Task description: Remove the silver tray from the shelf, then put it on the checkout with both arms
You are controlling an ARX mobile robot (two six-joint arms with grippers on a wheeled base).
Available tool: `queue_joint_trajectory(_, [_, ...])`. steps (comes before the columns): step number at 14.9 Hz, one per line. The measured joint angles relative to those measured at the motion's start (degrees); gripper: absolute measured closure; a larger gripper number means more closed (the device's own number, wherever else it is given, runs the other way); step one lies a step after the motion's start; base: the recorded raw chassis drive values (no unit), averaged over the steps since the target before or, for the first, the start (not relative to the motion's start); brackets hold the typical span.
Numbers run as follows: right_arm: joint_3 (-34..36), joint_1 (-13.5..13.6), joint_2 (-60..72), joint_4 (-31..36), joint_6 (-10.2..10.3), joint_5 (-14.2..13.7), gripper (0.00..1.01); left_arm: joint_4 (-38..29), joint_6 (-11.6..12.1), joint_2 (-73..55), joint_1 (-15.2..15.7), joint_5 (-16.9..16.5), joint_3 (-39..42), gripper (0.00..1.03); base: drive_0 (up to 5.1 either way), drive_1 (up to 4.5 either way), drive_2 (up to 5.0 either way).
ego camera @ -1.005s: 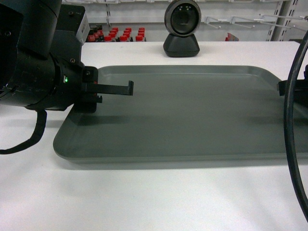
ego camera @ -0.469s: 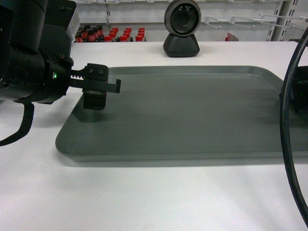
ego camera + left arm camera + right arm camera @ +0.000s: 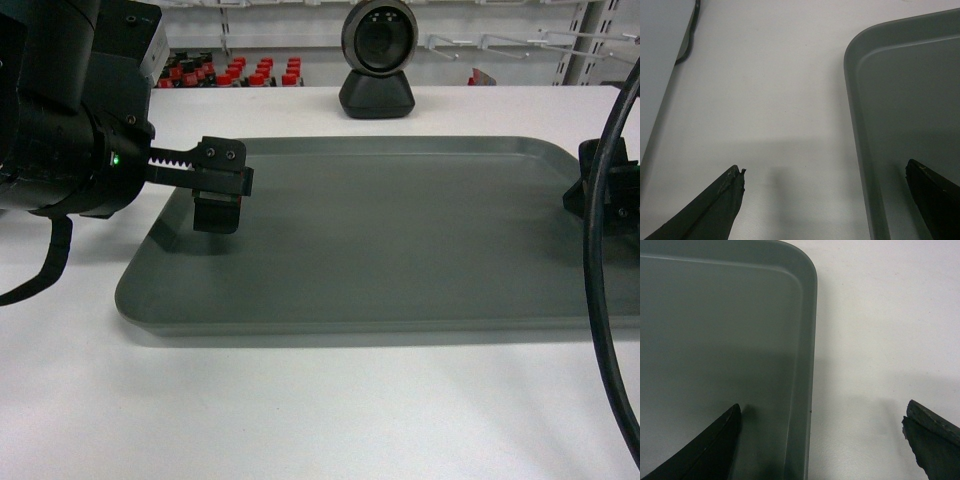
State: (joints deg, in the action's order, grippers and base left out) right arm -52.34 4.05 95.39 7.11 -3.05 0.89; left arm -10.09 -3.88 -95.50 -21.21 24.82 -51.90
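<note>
The silver tray (image 3: 400, 240) lies flat on the white checkout (image 3: 300, 410). My left gripper (image 3: 215, 195) hovers open over the tray's left end. In the left wrist view the left gripper (image 3: 826, 167) straddles the tray (image 3: 910, 100) rim, one finger over the checkout (image 3: 770, 100) and one over the tray floor. My right gripper (image 3: 600, 185) is at the tray's right end. In the right wrist view the right gripper (image 3: 822, 407) is open across the rim of the tray (image 3: 715, 340), its outer finger over the checkout (image 3: 890, 340). Neither gripper holds anything.
A black round-headed scanner (image 3: 378, 60) stands behind the tray at the table's far edge. Shelves with red-capped bottles (image 3: 230, 75) show in the background. A thick black cable (image 3: 598, 300) hangs down the right of the head view. A grey panel edge (image 3: 660, 60) sits at the left wrist view's upper left.
The left gripper came off the tray's left rim, rose, and its jaws spread, the inner finger sliding right over the tray. The right gripper stayed at the right rim while its jaws spread.
</note>
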Motion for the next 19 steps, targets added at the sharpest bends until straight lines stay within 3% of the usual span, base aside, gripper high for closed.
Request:
queue_joint_trajectory(6, [-1.55, 0.07, -5.01, -2.43, 0.39, 1.18, 0.03, 4.39, -0.66, 7.06, -0.61, -1.95, -0.48, 0.05, 0.0, 0.0, 0.0])
queue_joint_trajectory(8, [-2.67, -0.85, -17.09, -3.15, 1.9, 5.11, 0.03, 6.12, 0.68, 22.75, -3.1, 0.59, -1.68, 0.05, 0.0, 0.0, 0.0])
queue_joint_trajectory(12, [-0.94, -3.41, -28.3, -4.04, 4.83, 5.77, 0.03, 12.48, 0.22, 35.5, 0.48, 1.09, 0.61, 0.05, 0.0, 0.0, 0.0])
queue_joint_trajectory(15, [1.86, -3.3, -31.52, -4.46, 6.25, 5.01, 0.03, 15.12, -1.16, 38.45, 1.18, 0.0, 3.87, 0.05, 0.0, 0.0, 0.0])
queue_joint_trajectory(16, [11.32, -3.76, -34.53, 11.3, 4.46, -0.33, 0.22, 11.28, -1.57, 37.9, 1.31, -0.44, 5.55, 0.07, 0.0, 0.0, 0.0])
queue_joint_trajectory(17, [19.32, -3.76, -40.65, 14.56, 3.76, -0.72, 0.42, -3.87, 1.36, 43.21, 4.37, -7.67, 14.95, 0.27, 0.0, 0.0, 0.0])
queue_joint_trajectory(19, [24.92, -4.07, -47.87, 10.73, 3.43, -0.87, 0.66, -8.48, 2.71, 49.42, 8.7, -11.93, 23.08, 0.5, 0.0, 0.0, 0.0])
